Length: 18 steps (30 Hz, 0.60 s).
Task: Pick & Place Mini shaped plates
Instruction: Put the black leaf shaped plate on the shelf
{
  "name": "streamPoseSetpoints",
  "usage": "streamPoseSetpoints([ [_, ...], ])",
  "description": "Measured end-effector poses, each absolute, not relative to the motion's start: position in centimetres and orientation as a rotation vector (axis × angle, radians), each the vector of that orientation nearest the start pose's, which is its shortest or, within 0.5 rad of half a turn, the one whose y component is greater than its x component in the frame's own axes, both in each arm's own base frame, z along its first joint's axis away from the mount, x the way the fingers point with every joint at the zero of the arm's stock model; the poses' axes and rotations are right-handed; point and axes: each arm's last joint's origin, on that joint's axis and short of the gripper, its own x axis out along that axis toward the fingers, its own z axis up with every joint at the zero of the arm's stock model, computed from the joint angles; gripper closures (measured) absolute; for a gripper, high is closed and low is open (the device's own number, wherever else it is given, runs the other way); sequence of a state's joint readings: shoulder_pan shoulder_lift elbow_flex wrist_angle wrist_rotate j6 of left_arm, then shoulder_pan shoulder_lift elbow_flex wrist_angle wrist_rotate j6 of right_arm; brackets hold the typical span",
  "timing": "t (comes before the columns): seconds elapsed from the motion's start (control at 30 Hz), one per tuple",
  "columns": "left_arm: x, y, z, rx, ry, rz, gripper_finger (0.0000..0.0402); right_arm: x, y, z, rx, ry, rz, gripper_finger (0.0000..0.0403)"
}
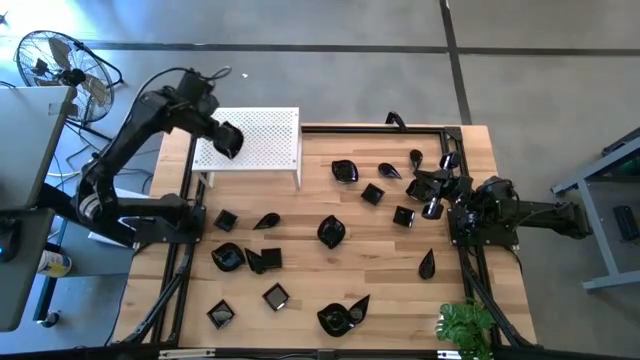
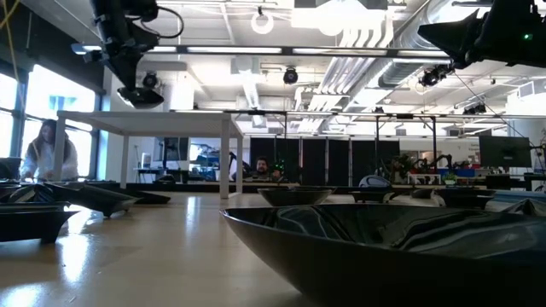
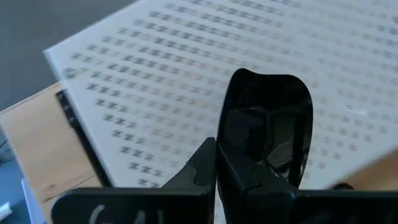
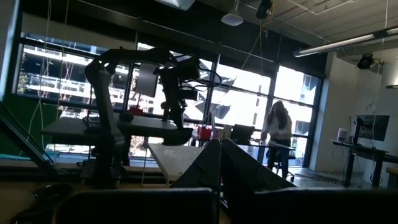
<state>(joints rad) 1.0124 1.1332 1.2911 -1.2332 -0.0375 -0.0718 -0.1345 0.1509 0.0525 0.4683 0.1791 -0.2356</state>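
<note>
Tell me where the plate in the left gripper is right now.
In the high view, the left gripper holds a black mini plate above the left part of the white perforated stand, at the table's far left corner.

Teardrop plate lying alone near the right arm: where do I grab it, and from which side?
Pinch the rim of the teardrop plate from straight above, one finger inside the bowl, one outside, probably at its broad rounded end. It lies flat and low, apart from the other plates, so a sideways approach finds no edge.
</note>
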Motion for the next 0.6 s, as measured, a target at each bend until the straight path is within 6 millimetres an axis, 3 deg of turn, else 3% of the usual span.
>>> streamPoseSetpoints([
  [0.17, 9.0, 16.5, 35.4, -0.592, 0.97, 0.992, 0.04, 9.7, -1.8, 21.3, -0.223, -0.332, -0.352, 0.0403],
  [0.6, 9.3, 17.4, 34.9, -0.615, 0.987, 1.083, 0.04, 9.7, -1.8, 21.3, -0.223, -0.331, -0.352, 0.0403],
])
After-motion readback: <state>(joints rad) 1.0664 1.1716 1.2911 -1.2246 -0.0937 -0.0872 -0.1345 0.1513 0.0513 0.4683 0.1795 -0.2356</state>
